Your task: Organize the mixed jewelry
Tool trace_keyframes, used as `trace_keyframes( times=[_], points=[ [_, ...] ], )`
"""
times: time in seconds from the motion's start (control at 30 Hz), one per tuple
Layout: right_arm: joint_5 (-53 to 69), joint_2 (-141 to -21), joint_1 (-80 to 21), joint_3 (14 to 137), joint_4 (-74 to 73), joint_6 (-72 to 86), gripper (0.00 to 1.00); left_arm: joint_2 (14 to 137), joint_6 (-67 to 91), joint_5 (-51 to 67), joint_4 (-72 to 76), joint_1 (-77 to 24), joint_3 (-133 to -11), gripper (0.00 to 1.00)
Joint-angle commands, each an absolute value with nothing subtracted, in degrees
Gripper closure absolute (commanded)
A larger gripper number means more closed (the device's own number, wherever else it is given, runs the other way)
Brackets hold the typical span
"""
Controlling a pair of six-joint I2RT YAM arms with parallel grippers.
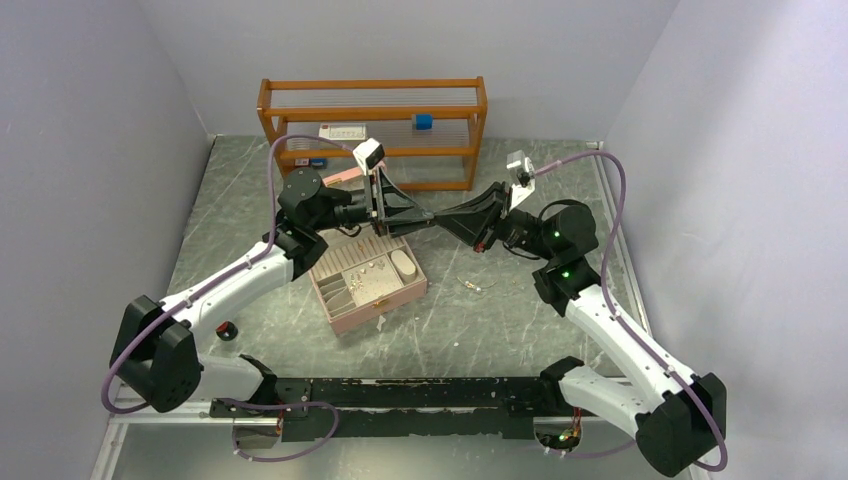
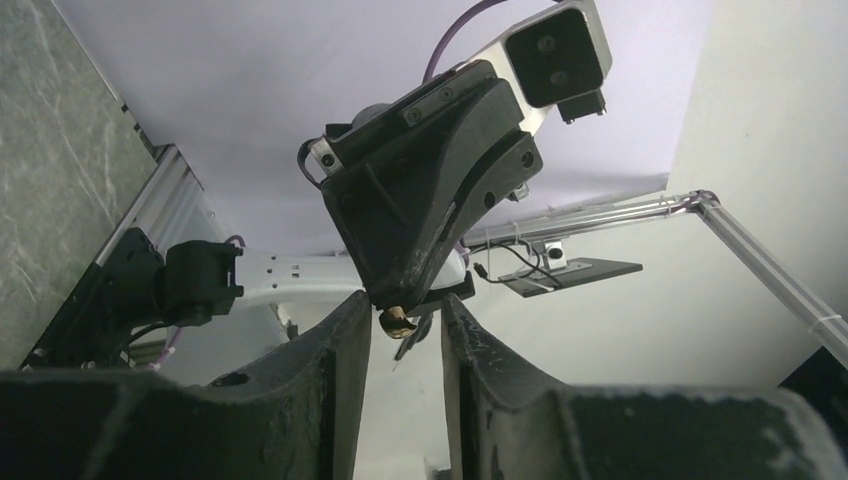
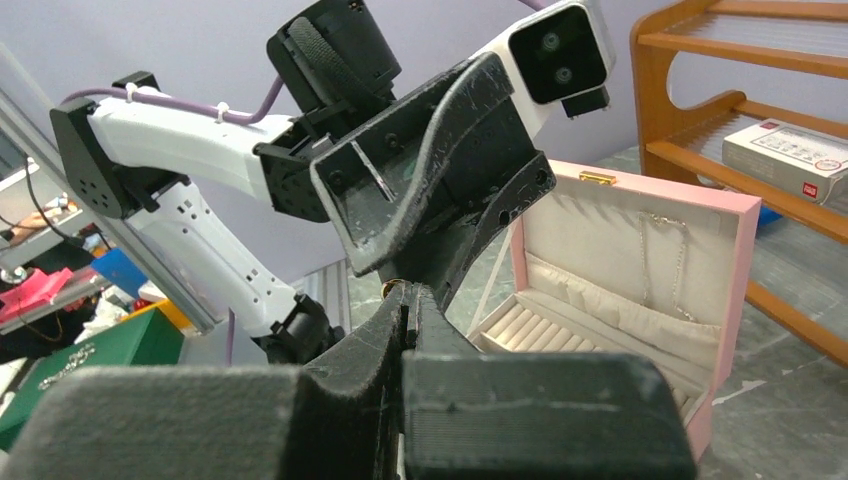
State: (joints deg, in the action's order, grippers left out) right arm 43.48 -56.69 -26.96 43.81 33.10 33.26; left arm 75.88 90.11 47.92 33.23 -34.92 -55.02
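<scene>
My two grippers meet tip to tip in the air just right of the pink jewelry box (image 1: 345,318). The right gripper (image 3: 408,290) is shut on a small gold piece (image 2: 398,320) that sticks out at its tip (image 3: 392,287). The left gripper (image 2: 405,305) stands open, one finger on each side of that gold piece, with a gap on both sides. Several small jewelry pieces (image 1: 365,272) lie in the box's compartments. A few loose pieces (image 1: 475,287) glint on the table to its right. A thin chain (image 3: 680,265) hangs inside the open lid.
A wooden shelf (image 1: 370,95) stands at the back with a white box (image 1: 343,131) and a blue block (image 1: 423,121) on it. A small red-capped black cylinder (image 1: 227,330) sits on the table by the left arm. Grey walls close in both sides.
</scene>
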Motion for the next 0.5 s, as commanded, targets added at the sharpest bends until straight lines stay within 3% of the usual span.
trace_keyframes(
  times=[0.0, 0.47],
  points=[
    [45.6, -55.5, -26.7, 45.3, 31.0, 29.1, 1.00, 75.9, 91.5, 50.6, 36.2, -34.5, -55.3, 0.66],
    [43.9, -55.3, -26.6, 44.6, 31.4, 29.4, 1.00, 75.7, 89.2, 50.5, 34.2, -34.5, -56.0, 0.81]
  ],
)
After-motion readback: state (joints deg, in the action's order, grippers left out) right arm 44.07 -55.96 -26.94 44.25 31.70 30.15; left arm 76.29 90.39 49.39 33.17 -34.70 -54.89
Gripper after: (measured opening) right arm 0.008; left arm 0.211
